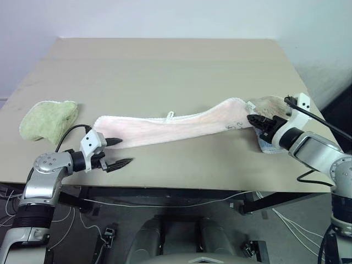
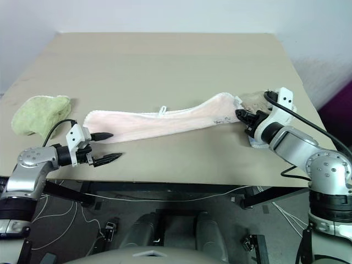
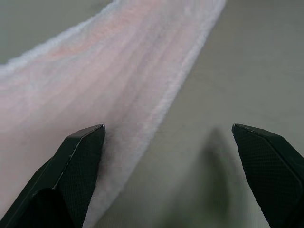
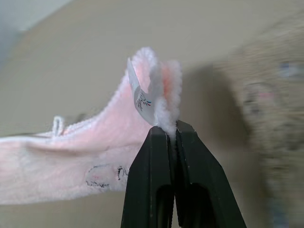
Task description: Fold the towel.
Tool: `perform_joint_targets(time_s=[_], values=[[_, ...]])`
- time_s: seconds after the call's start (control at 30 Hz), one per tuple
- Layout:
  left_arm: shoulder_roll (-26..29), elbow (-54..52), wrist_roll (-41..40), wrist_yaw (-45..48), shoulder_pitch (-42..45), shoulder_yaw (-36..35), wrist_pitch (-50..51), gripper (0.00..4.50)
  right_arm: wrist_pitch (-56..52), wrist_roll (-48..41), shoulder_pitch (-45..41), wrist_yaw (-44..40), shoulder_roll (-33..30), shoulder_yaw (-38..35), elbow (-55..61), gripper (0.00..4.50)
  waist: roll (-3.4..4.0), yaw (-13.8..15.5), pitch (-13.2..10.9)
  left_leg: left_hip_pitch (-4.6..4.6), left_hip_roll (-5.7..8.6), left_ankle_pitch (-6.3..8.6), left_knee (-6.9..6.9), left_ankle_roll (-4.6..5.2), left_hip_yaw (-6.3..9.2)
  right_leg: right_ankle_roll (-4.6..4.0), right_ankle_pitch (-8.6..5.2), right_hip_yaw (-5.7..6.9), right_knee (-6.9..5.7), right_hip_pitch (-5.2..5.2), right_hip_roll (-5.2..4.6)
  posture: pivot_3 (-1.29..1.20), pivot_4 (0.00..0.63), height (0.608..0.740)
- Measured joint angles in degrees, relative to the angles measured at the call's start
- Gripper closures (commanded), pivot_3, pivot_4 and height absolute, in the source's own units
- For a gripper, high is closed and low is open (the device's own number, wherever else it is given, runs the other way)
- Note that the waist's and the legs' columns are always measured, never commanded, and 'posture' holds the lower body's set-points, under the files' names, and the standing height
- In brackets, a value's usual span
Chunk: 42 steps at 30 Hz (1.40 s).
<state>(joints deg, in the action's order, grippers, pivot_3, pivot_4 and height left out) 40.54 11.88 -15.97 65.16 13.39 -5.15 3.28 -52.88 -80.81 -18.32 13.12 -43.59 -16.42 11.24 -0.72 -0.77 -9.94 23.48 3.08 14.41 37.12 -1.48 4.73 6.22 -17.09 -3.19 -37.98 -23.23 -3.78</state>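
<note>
Left gripper (image 1: pixel 118 152) gapes beside the lengthwise-folded pale pink terry-cloth towel (image 1: pixel 165 127); right gripper (image 4: pixel 172 130) pinches its far end — folding under way.

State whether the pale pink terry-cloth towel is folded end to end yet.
Not yet: the pale pink terry-cloth towel lies stretched lengthwise, its ends apart, one pinched in the right gripper.
</note>
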Motion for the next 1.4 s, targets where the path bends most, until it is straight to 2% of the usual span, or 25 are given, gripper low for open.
perform_joint_targets(time_s=[0.17, 0.3, 0.53, 0.67, 0.87, 1.0, 1.2, 1.3, 1.4], values=[[-0.1, -1.1, -0.2, 0.0, 0.0, 0.3, 0.4, 0.00, -1.9, 2.6, 0.0, -3.2, -2.0, -2.0, -1.2, 4.49, 0.00, 0.0, 0.0, 0.00, -0.01, 0.00, 0.00, 0.00, 0.00, 0.00, 0.00, 0.00, 0.00, 0.00, 0.01, 0.00, 0.150, 0.740], [-0.3, -1.5, -0.5, 0.0, 0.0, 0.4, 1.0, 0.00, -3.2, 5.1, -2.4, -6.0, -2.4, -0.9, -0.5, 4.49, 0.01, -0.2, 0.0, 0.00, -0.01, 0.00, -0.01, 0.00, 0.00, 0.00, 0.00, -0.01, -0.01, -0.03, 0.02, 0.00, 0.150, 0.740], [-1.5, -2.0, -1.1, -0.9, 0.9, 0.9, 1.9, 0.00, -6.1, 15.9, -12.1, -17.1, -2.2, 14.1, 8.5, 4.49, 0.00, -0.2, 0.0, 0.01, -0.02, 0.00, -0.01, 0.00, 0.00, 0.00, 0.00, -0.01, 0.01, -0.05, 0.00, 0.00, 0.150, 0.740], [-2.4, -3.0, -1.8, -1.8, 0.9, 0.9, 2.5, 0.00, -5.7, 24.9, -16.8, -21.9, 1.9, 23.2, 7.1, 4.49, 0.00, -0.1, 0.0, 0.02, -0.02, 0.00, -0.01, -0.01, 0.01, 0.00, 0.00, 0.00, 0.00, -0.08, 0.00, 0.00, 0.150, 0.740], [-3.1, -4.4, -2.3, -3.6, 0.7, 0.8, 2.8, 0.00, -1.5, 39.7, -22.5, -29.4, 11.4, 35.9, -2.2, 4.49, 0.00, -0.3, 0.0, 0.04, -0.02, 0.00, -0.04, -0.02, 0.00, 0.00, 0.00, 0.00, -0.02, -0.17, 0.03, 0.00, 0.150, 0.740], [-3.1, -5.9, -3.0, -4.6, -0.7, 0.3, 3.5, 0.00, 0.1, 45.5, -22.9, -33.8, 15.9, 39.1, -6.6, 4.49, 0.00, -0.2, 0.0, 0.05, 0.02, 0.00, -0.02, -0.02, 0.02, 0.00, 0.01, 0.01, -0.03, -0.17, 0.00, 0.00, 0.150, 0.740], [-3.1, -6.9, -3.4, -5.7, -1.9, -0.2, 4.0, 0.00, 0.4, 50.6, -22.9, -38.1, 18.6, 39.5, -8.4, 4.49, 0.01, -0.2, 0.0, 0.05, 0.02, 0.00, -0.04, -0.03, 0.02, -0.01, 0.01, 0.01, -0.03, -0.19, 0.01, 0.00, 0.150, 0.740], [-3.1, -7.6, -3.5, -6.1, -2.0, -0.2, 4.0, 0.00, 0.4, 51.6, -22.9, -39.6, 19.8, 39.1, -8.8, 3.76, 0.01, -0.2, 0.0, 0.05, 0.02, 0.00, -0.05, -0.03, 0.02, -0.01, 0.01, 0.01, -0.03, -0.19, 0.01, 0.00, 0.150, 0.740], [-3.1, -7.6, -3.5, -6.3, -2.0, -0.2, 4.0, 0.00, 0.1, 52.1, -22.8, -41.4, 20.1, 38.5, -8.7, 2.82, 0.01, -0.2, 0.0, 0.05, 0.02, 0.00, -0.05, -0.03, 0.02, -0.01, 0.01, 0.01, -0.03, -0.19, 0.01, 0.00, 0.150, 0.740]])
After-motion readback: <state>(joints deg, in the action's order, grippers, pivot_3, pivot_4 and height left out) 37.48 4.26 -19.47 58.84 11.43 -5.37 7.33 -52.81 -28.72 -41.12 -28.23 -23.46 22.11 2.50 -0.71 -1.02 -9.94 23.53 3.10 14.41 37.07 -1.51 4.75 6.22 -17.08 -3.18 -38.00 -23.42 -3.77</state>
